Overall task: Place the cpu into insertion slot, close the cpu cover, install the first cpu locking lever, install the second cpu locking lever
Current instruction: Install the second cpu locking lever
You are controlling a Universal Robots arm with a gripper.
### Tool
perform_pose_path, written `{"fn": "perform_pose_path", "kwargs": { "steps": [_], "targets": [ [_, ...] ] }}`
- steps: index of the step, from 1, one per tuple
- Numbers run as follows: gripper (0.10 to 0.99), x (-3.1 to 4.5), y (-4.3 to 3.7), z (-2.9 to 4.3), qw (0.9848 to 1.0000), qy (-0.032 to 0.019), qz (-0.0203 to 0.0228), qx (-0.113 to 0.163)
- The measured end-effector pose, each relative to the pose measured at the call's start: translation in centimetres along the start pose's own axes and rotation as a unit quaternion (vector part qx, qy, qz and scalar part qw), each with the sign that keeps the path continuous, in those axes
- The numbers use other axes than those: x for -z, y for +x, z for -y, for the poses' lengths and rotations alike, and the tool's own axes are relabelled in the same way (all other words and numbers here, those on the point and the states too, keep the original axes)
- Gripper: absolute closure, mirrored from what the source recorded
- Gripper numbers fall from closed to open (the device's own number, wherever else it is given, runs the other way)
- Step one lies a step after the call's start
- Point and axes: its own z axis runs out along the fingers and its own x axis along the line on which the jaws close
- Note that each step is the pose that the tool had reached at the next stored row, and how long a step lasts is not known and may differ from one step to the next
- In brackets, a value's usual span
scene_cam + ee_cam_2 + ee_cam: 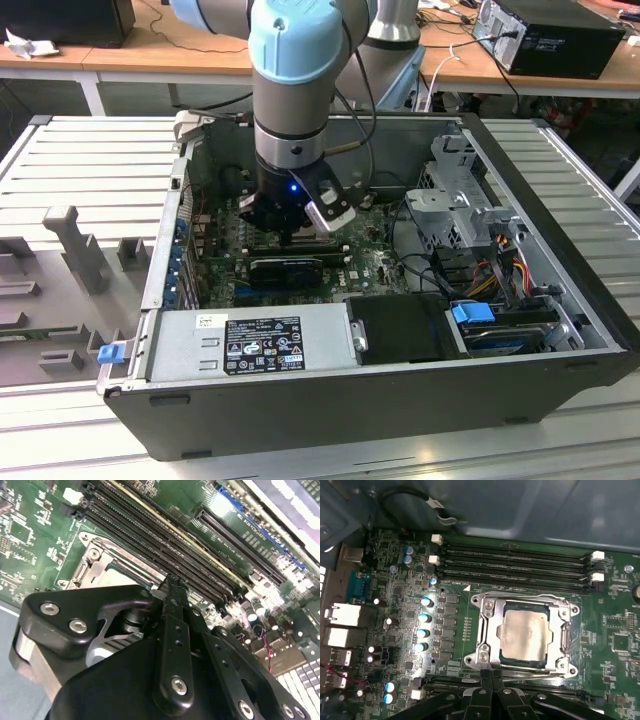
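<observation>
My gripper [491, 677] sits low over the board, fingers [485, 680] pressed together with nothing between them, tips at the socket's near edge in the first wrist view. In the second wrist view the same closed fingers [172, 610] reach up the middle of the frame, ending just at the socket frame.

The cpu [523, 636] lies flat in the slot [522, 660], centre-right of the first wrist view, pale face up. The cover [490, 630] is down around it, its silvery frame bordering the chip on all sides. A thin lever [540, 674] runs along the cover's lower edge, right beside my fingertips; I cannot tell whether it is latched.

Above the socket, four long black memory slots [515, 562] cross the frame. To the left stands a column of capacitors [422, 625] on the green board [395, 595].

In the exterior view my arm [290, 80] comes down from the top centre into the open case [380, 400], the gripper [288, 232] over the motherboard. The power supply [250, 340] fills the lower left of the case, the drive cage [465, 200] the right. The case rests on a ribbed grey counter [80, 160].
</observation>
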Motion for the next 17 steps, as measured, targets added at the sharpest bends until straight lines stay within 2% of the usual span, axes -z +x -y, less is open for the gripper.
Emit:
{"fn": "perform_pose_path", "kwargs": {
  "steps": [4,8,10,12,15,17],
  "targets": [
    [0.980,-0.11,0.67,0.51,0.9999,-0.0166,0.0017,0.000],
    [0.980,-0.19,1.22,1.23,0.9996,-0.0294,0.0030,0.000],
    [0.980,-0.25,1.41,1.36,0.9992,-0.0392,0.0039,0.001],
    [0.980,-0.58,1.51,1.44,0.9989,-0.0458,0.0047,0.001],
    [0.980,-0.98,1.60,1.51,0.9988,-0.0483,0.0048,0.001],
    [0.980,-1.18,1.70,1.52,0.9982,-0.0591,0.0059,0.001]
  ]
}}
